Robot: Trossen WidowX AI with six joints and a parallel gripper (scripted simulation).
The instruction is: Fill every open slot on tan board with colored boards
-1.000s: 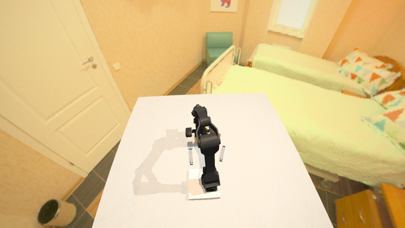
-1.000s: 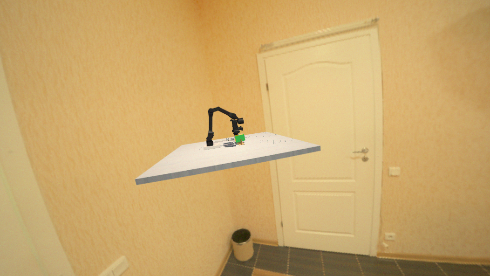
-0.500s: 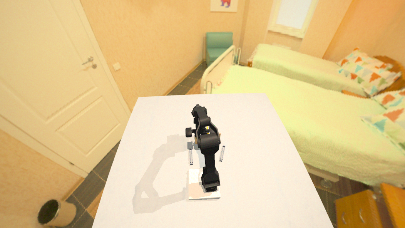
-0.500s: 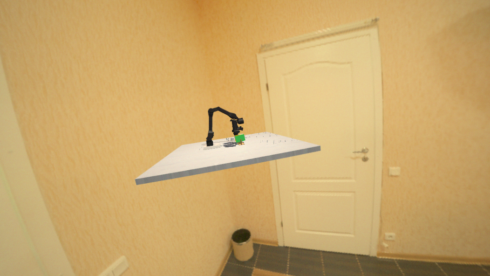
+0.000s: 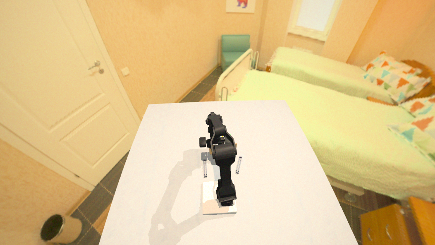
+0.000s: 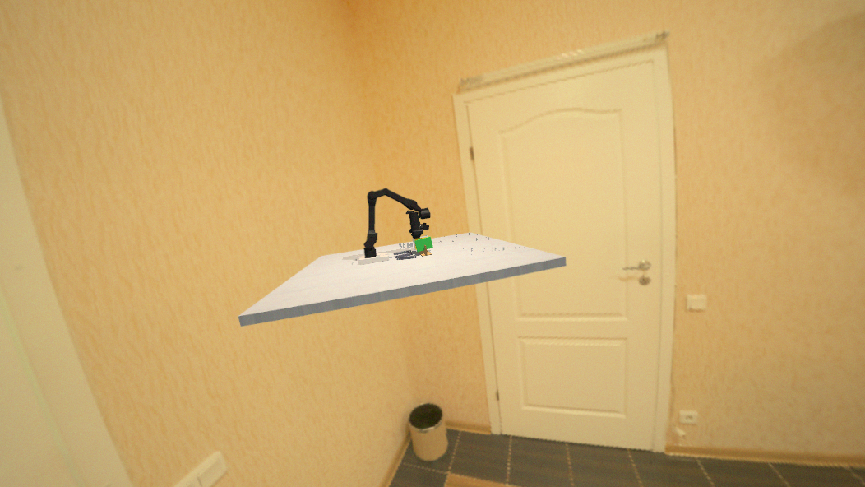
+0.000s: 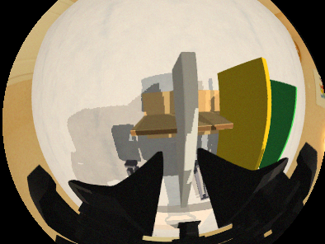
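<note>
My gripper is open, with a gap on each side of a pale grey board standing upright between its fingers. In the wrist view this board stands crosswise to the tan board and crosses its middle. How deep it sits in its slot is hidden. A yellow board stands crosswise at the tan board's right end. A green board stands upright beyond the yellow one. The notches are not visible. In the top view the arm hides the fingers and most of the boards.
Two slim holders lie on the table between the arm's base and the boards, a left holder and a right holder; no board shows in them. The arm's base stands on a white plate.
</note>
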